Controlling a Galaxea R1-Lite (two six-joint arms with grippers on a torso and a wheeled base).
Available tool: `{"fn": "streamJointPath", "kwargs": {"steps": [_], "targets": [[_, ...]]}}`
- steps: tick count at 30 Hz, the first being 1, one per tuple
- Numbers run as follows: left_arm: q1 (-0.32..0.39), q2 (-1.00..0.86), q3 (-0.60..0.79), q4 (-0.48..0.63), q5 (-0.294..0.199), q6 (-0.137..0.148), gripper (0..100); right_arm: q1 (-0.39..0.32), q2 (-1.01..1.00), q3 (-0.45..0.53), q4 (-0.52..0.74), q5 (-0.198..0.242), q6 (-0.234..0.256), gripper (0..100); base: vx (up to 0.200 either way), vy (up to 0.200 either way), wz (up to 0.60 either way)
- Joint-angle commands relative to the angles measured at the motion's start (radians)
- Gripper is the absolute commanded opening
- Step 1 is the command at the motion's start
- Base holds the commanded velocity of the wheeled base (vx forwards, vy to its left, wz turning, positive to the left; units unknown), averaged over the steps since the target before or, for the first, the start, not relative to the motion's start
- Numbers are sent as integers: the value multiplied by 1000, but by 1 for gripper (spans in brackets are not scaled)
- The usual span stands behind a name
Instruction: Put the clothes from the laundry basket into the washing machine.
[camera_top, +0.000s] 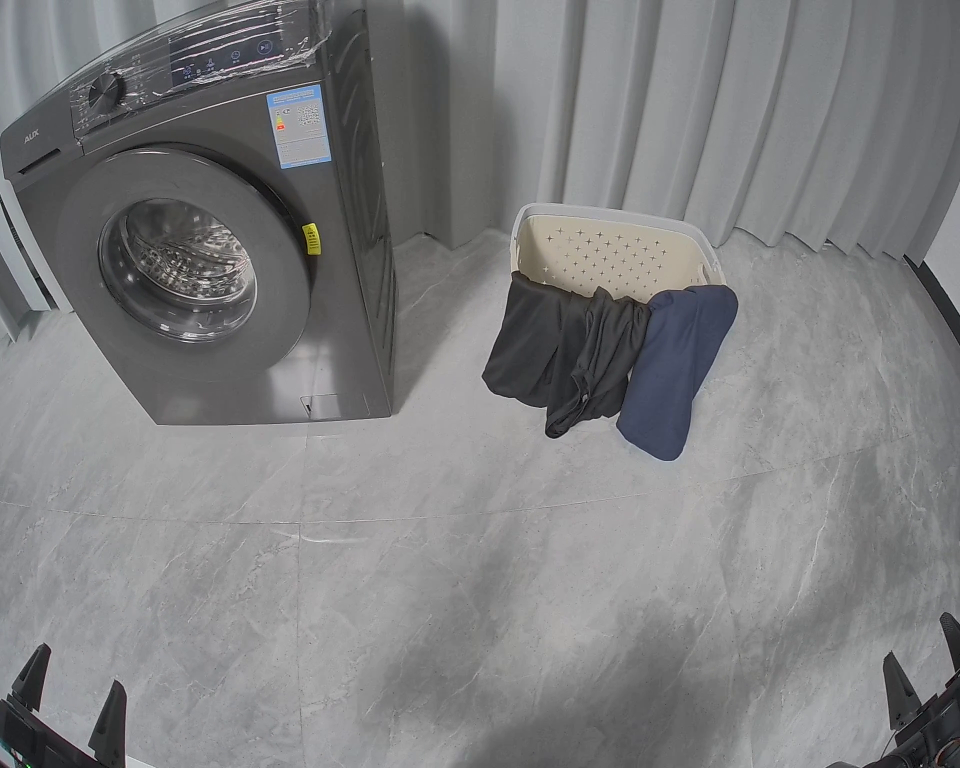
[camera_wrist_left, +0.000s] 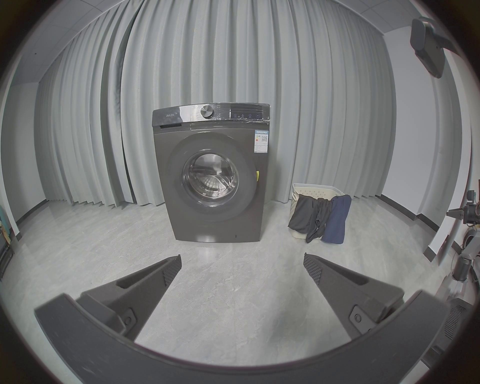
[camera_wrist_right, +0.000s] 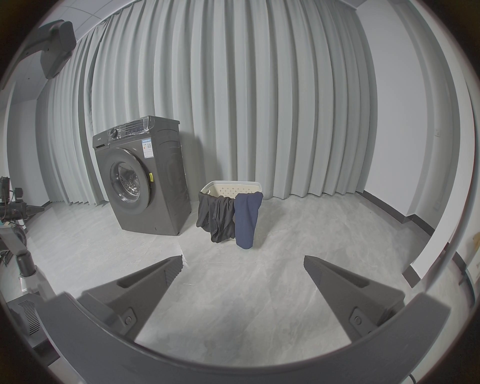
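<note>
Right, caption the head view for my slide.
Washing machine, door shut, beside a laundry basket with dark clothes draped over its rim; left gripper and right gripper open.

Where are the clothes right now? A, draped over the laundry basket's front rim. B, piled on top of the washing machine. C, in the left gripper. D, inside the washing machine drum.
A: the black garment and the navy garment hang over the front rim of the laundry basket.

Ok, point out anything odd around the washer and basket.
A black garment and a blue garment hang over the laundry basket's front rim toward the floor instead of lying inside. Plastic wrap covers the washing machine's control panel.
</note>
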Motion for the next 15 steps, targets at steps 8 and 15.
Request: {"fn": "streamJointPath", "kwargs": {"steps": [8, 15], "targets": [[0, -17, 18, -2, 0, -1, 100, 1, -6, 18, 0, 2, 0, 100, 0, -150, 0], [0, -17, 18, 0, 0, -1, 100, 1, -6, 18, 0, 0, 0, 100, 0, 0, 0]]}}
